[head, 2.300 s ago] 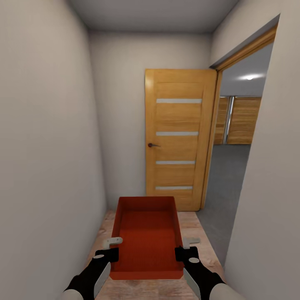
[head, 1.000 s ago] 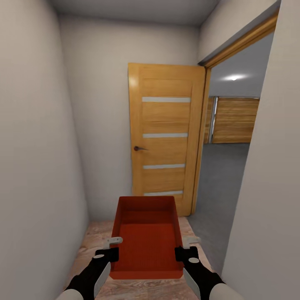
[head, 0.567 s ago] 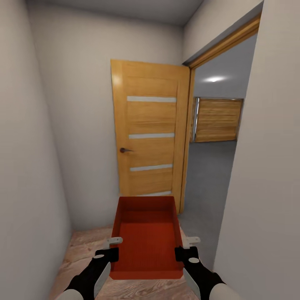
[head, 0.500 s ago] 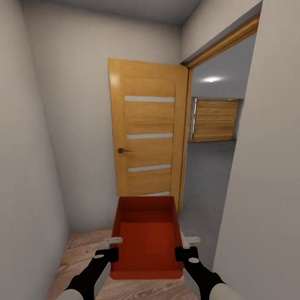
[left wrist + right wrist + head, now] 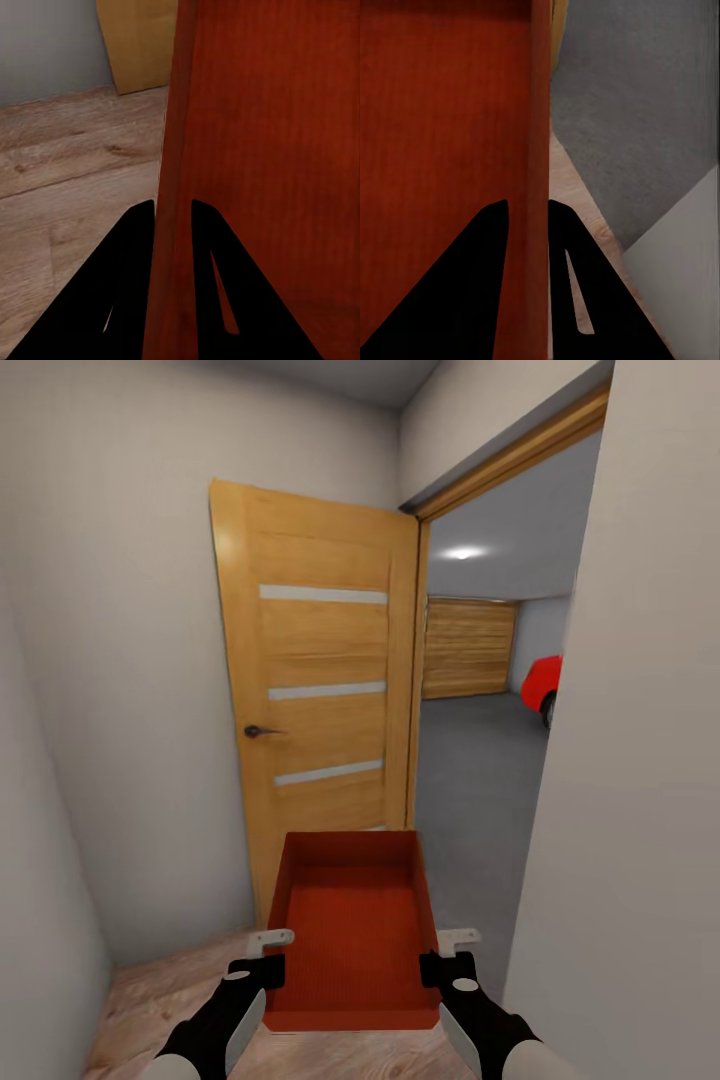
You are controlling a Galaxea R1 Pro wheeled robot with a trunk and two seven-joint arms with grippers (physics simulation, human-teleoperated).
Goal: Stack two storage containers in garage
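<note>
One orange-red open-topped storage container (image 5: 350,935) is carried level in front of me, above the wood plank floor of a narrow hallway. My left gripper (image 5: 268,958) is shut on its left wall (image 5: 171,187), one finger on each side of the wall. My right gripper (image 5: 440,958) is shut on its right wall (image 5: 538,150) in the same way. Through the open doorway I see the garage with its dark grey concrete floor (image 5: 470,780) and part of a shiny red car (image 5: 543,685).
An orange wooden door (image 5: 320,690) stands open against the hallway's end wall, just ahead of the container. A white wall (image 5: 640,760) is close on my right and edges the doorway. A wooden garage door (image 5: 468,648) closes the far side.
The camera has turned right and moved forward: the door slid left in view, the doorway widened and the red car came into sight. Both grippers kept their hold on the container.
</note>
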